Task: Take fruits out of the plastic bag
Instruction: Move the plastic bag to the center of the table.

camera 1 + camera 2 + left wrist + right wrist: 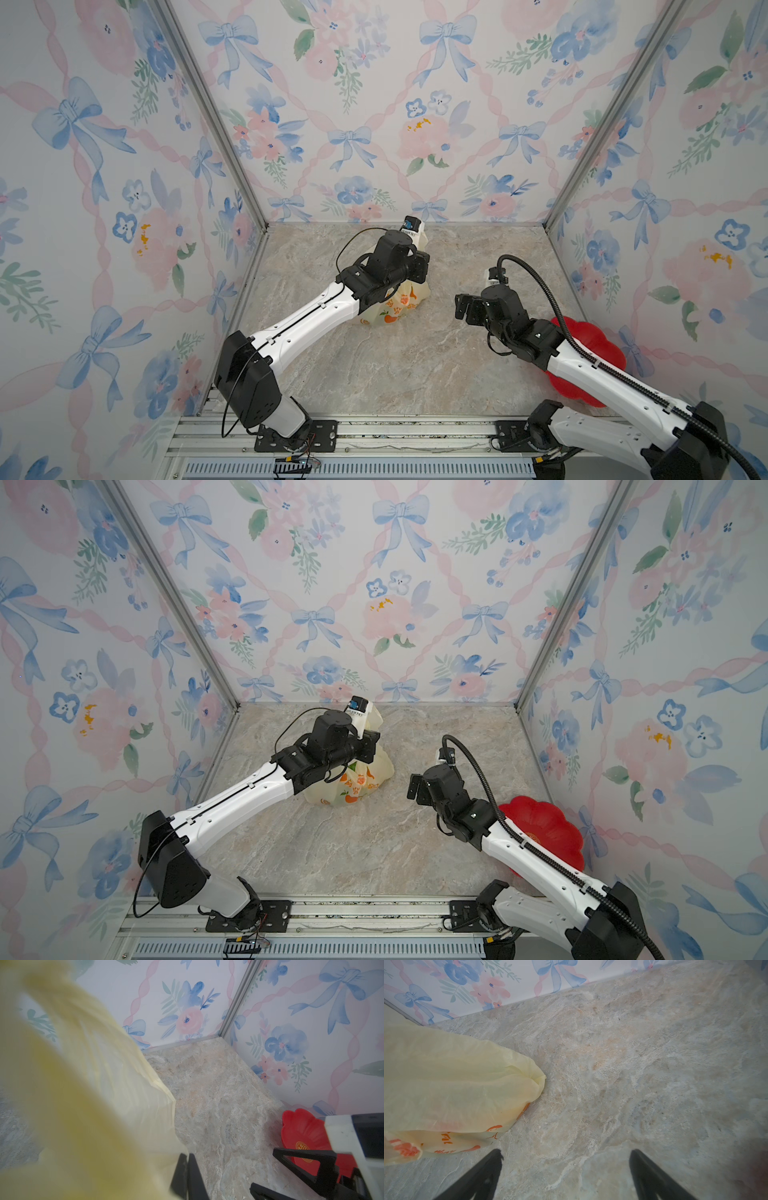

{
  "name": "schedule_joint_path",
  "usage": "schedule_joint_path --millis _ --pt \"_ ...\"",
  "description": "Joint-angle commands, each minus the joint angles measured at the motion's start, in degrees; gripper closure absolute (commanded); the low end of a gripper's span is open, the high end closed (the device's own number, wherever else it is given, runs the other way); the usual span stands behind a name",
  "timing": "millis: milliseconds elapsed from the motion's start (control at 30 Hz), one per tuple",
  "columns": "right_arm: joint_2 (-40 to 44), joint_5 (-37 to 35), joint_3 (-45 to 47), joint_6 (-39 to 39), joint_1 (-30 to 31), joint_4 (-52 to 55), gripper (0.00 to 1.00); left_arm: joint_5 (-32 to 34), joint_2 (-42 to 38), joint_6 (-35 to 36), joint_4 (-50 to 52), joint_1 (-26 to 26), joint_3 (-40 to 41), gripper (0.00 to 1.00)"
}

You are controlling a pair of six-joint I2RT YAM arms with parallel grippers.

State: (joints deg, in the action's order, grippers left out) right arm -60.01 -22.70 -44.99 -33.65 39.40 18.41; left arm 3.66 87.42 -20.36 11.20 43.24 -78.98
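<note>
Right wrist view showed us the right gripper with its two black fingers spread wide and nothing between them, above the bare marbled table. The plastic bag sat just beside that claw without touching it. Its pale yellow film was crumpled, and orange prints showed low on its side.

In both top views the bag stood near the middle of the table, a little toward 12 o'clock. The right gripper hung at about 3 o'clock from it. The left arm reached in from 7 o'clock and ended over the bag's top, which rose in a peak toward the wrist.

In the left wrist view the left gripper had its fingers pressed together, and the edge of the bag ran in between them. We read that as a pinch on the thin film. Blurred yellow plastic filled much of that view.

We could not make out any fruits through the film. The red plate lay at 4 o'clock, partly under the right arm.
</note>
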Motion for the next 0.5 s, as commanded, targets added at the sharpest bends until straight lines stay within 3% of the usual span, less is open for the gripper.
schedule_joint_path --millis 0,67,200,300,367,467 --pt "0.29 -2.24 -1.62 1.28 0.59 -0.71 0.02 0.93 -2.78 0.62 -1.10 1.45 -0.68 0.99" --pt "0.31 -2.36 -1.66 1.59 0.52 -1.14 0.02 2.34 -4.52 0.64 -0.11 1.93 0.20 0.90" --pt "-0.02 -2.21 -1.93 2.14 0.82 -2.13 0.03 5.29 -9.29 -1.35 0.86 2.11 3.79 0.57" --pt "-0.37 -1.74 -2.48 4.10 1.72 -3.06 0.03 3.51 -14.24 -1.45 0.97 2.15 6.76 0.33" --pt "-0.66 -1.47 -3.22 6.49 3.12 -3.70 0.03 3.72 -17.54 -1.66 1.01 2.15 8.87 0.24" --pt "-0.82 -1.47 -4.40 11.10 5.90 -4.85 0.03 6.23 -21.03 -2.14 2.30 2.09 10.86 0.21"
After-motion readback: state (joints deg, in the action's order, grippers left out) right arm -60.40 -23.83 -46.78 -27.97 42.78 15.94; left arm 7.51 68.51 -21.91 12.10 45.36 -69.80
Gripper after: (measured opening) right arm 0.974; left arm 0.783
